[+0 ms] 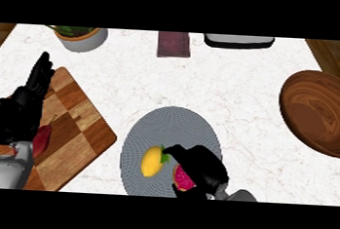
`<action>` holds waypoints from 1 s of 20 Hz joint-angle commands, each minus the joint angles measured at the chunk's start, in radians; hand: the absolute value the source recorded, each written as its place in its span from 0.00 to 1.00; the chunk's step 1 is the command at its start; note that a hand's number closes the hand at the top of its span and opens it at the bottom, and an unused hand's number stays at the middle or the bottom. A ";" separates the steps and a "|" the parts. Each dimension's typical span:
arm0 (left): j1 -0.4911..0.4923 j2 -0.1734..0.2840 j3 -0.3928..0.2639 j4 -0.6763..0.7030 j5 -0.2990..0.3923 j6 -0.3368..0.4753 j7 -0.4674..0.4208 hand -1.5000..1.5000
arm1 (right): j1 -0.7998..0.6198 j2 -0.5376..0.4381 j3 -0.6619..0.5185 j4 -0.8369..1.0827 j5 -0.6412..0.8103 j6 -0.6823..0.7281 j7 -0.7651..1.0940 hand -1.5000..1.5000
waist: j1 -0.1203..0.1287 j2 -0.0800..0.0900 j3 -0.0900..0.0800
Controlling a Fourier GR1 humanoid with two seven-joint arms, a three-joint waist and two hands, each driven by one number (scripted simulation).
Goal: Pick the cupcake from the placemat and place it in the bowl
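**Operator:** Nearest item first: report right hand status.

**Robot:** Right hand [202,169] sits over the near edge of the grey placemat [172,131]. My fingers are curled round the cupcake [184,179]; its pink top shows beneath them. Whether it has left the mat, I cannot tell.

**Operator:** Other items on the mat?

**Robot:** One lemon [152,161], just beside the cupcake on its left.

**Operator:** Left hand?

**Robot:** Left hand [21,113] rests open, fingers straight, above the cutting board [78,131] at the counter's left edge. It holds nothing.

**Operator:** Progress?

**Robot:** Grasp appears made. Lift, transfer and release remain. The wooden bowl [321,112] stands at the counter's right edge, well apart from the mat and holding nothing I can see.
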 commanded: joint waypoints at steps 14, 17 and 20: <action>0.002 0.005 0.020 0.015 -0.004 -0.019 -0.031 0.50 | 0.455 0.021 0.278 -0.822 0.115 -0.329 0.497 1.00 | 0.016 0.016 0.001; -0.008 0.009 0.017 0.004 0.012 -0.048 -0.012 0.50 | 0.459 -0.001 0.163 -0.874 0.161 -0.308 0.506 1.00 | 0.028 0.020 0.002; -0.009 -0.026 0.009 0.045 -0.008 -0.022 -0.050 0.50 | 0.483 -0.026 0.110 -0.999 0.122 -0.280 0.519 1.00 | 0.032 0.024 0.002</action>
